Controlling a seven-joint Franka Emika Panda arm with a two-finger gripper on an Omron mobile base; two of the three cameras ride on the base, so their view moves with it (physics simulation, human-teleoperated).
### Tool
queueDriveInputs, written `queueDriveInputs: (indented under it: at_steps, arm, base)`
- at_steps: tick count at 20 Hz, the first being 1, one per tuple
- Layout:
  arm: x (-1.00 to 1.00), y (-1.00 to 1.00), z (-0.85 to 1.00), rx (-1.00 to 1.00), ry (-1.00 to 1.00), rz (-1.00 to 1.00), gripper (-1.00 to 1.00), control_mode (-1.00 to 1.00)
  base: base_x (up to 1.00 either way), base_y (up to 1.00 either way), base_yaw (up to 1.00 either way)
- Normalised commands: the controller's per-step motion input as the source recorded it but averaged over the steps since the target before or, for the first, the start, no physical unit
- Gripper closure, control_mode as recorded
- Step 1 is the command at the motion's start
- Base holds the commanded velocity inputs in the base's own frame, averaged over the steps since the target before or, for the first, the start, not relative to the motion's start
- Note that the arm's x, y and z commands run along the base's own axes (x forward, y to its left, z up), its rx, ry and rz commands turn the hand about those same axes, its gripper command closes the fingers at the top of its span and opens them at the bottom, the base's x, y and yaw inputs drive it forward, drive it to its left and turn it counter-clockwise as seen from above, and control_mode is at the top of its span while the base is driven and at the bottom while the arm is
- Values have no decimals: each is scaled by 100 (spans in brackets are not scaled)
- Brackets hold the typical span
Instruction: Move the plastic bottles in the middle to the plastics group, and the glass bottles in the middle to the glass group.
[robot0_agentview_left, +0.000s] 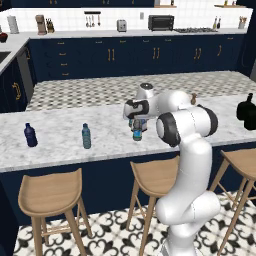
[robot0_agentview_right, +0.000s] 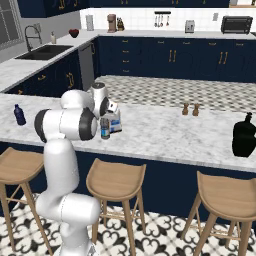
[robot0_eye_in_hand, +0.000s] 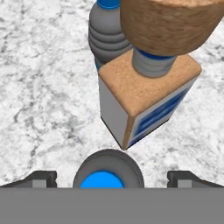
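My gripper is open and hangs straight over a plastic water bottle, whose blue cap sits between the two fingertips. Just beyond stands the squarish glass bottle with a brown cork stopper and a blue-and-white label, and a second water bottle is behind it. From the base, the gripper is above the water bottle at mid-counter. The navy bottle and teal bottle stand to the left. The big black bottle stands far right.
The marble counter has three wooden stools along its near side. Two small shakers stand toward the counter's far edge, between the middle bottles and the black bottle. A back counter carries appliances.
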Motion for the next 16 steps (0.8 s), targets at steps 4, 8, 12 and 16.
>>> queueDriveInputs:
  at_steps: [4, 8, 12, 16]
  arm:
    - [-20, 8, -5, 0, 0, 2, 100, -100]
    - [-1, 2, -17, 0, 0, 0, 100, -100]
    - [0, 0, -21, -2, 0, 1, 100, -100]
    - [-41, -5, 4, -1, -3, 10, 100, -100]
  base:
    - [0, 0, 0]
    - [0, 0, 0]
    - [0, 0, 0]
    - [0, 0, 0]
